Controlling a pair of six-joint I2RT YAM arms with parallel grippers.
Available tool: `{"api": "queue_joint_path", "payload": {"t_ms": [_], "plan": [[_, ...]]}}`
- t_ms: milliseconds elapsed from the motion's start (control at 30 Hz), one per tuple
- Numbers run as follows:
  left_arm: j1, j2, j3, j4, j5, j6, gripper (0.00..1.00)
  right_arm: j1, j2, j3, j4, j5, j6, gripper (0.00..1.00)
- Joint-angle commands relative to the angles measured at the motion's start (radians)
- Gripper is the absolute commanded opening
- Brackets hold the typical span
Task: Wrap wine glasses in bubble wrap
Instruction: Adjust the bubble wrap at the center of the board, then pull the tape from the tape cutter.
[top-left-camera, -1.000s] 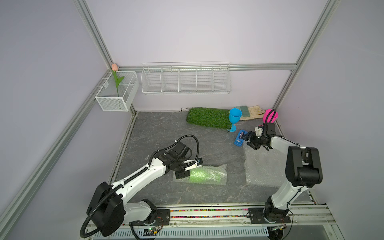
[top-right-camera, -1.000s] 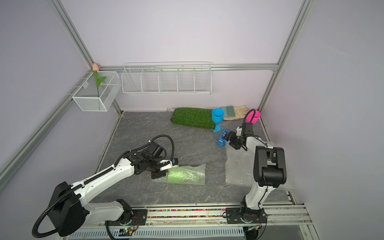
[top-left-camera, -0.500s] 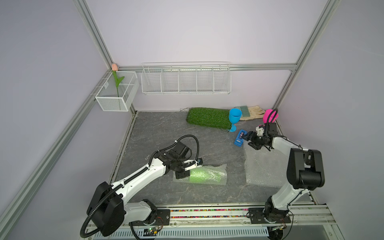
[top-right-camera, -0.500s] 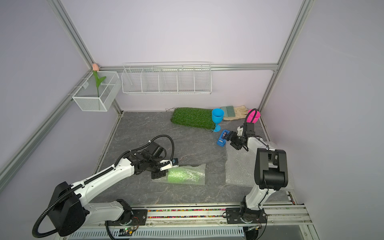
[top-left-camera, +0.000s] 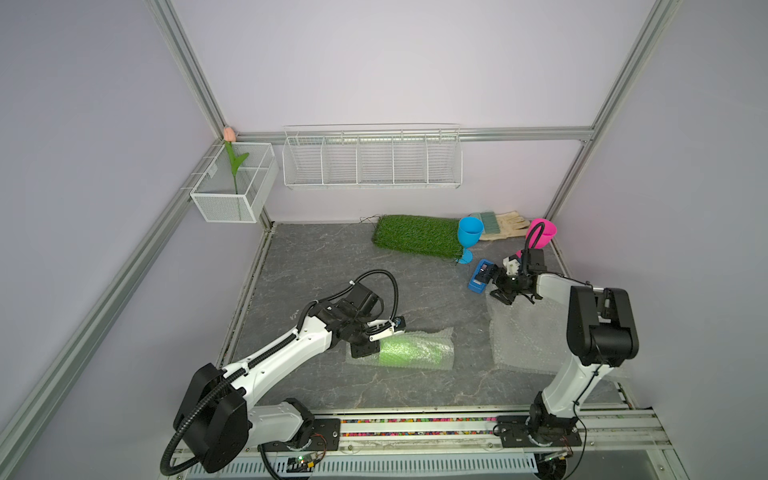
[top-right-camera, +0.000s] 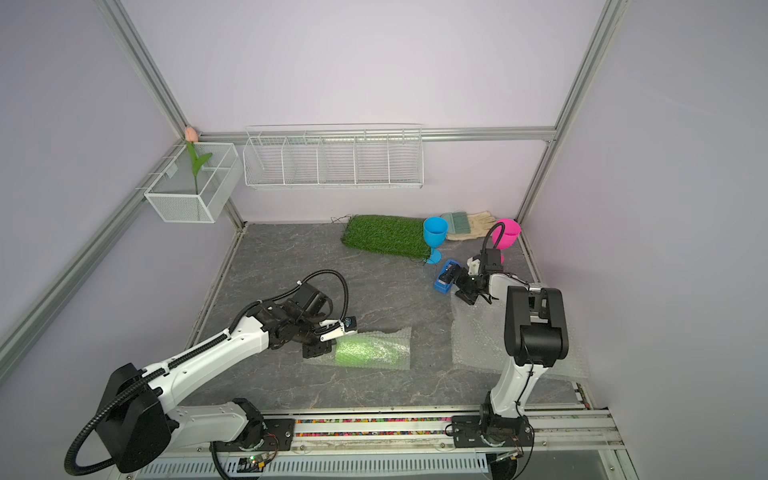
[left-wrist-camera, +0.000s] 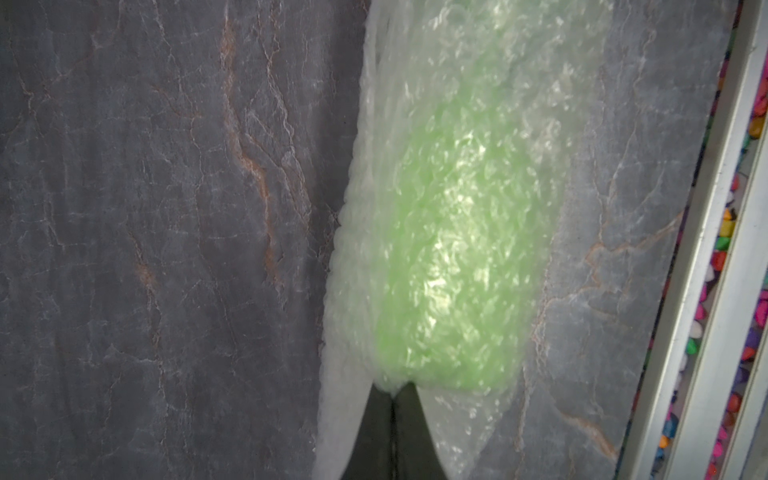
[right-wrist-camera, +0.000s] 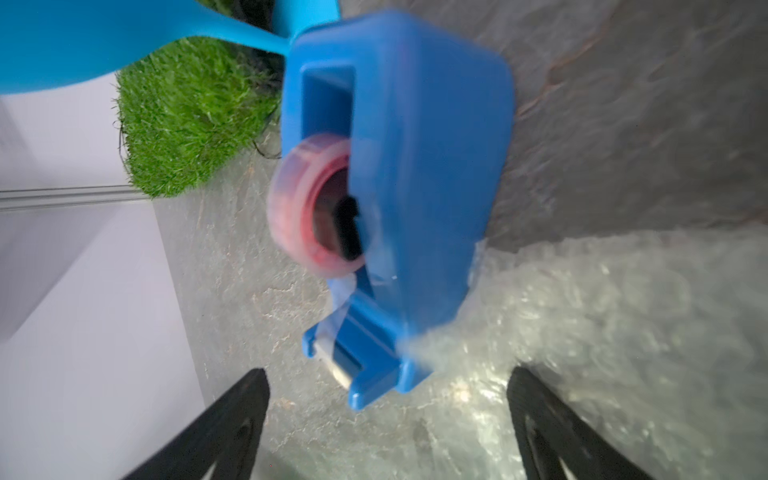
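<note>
Through its bubble wrap (top-left-camera: 442, 334) we barely make out the lime green glass (top-left-camera: 409, 353), lying near the desk's (top-left-camera: 332, 270) front edge, long axis along it. Left gripper (left-wrist-camera: 392, 399) is clamped on the wrap; right gripper (right-wrist-camera: 388, 376) gapes empty.

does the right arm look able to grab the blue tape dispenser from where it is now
Likely yes: the right tool is open and faces the tape dispenser up close, with nothing between them.
</note>
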Motion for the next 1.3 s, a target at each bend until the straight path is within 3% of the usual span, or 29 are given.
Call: {"api": "queue_joint_path", "payload": {"t_ms": [0,300,600,833,1267], "plan": [[-0.001,0.008,0.002,-0.008,0.015,0.017,0.0,-0.038,0.02,0.03,0.016,0.05,-0.035,0.95],[-0.001,0.006,0.001,-0.008,0.015,0.017,0.0,-0.052,-0.056,0.034,0.003,-0.018,-0.006,0.92],[-0.001,0.01,0.004,-0.009,0.015,0.017,0.0,-0.028,-0.07,-0.036,0.159,-0.125,0.192,0.65],[-0.001,0.008,0.003,-0.009,0.015,0.017,0.0,-0.002,0.023,-0.041,0.305,-0.189,0.302,0.52],[-0.001,0.009,0.001,-0.009,0.01,0.017,0.0,0.003,0.06,-0.03,0.187,-0.12,0.26,0.45]]}}
